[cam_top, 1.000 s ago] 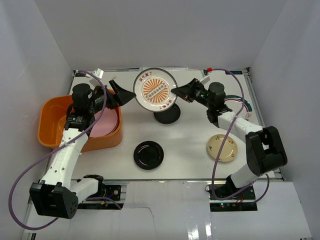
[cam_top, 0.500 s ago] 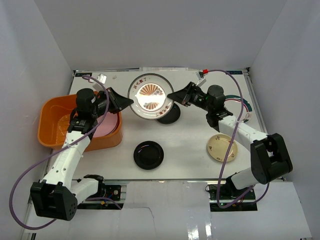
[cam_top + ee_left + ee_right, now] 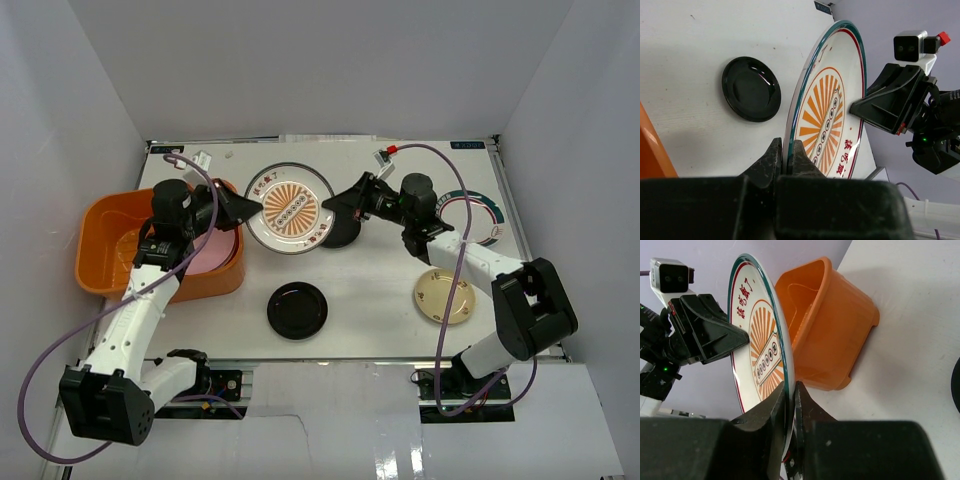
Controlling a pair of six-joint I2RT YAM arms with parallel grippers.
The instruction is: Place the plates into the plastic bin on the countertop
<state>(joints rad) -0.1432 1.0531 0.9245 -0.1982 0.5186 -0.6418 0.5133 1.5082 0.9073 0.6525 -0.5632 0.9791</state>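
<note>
A white plate with an orange sunburst hangs above the countertop, tilted, held by both grippers. My left gripper is shut on its left rim, and the left wrist view shows the jaws pinching the edge. My right gripper is shut on the opposite rim. The orange plastic bin stands at the left with a pink plate inside. A black plate lies in front of the held plate. A second black plate lies partly under it.
A small tan-gold plate lies at the right front. A pale plate with a dark rim sits behind the right arm, partly hidden. White walls close in the back and both sides.
My left gripper has shut on the sunburst plate's left rim. The plate, held all along by the right gripper, has come lower and slightly leftward, lying flatter.
</note>
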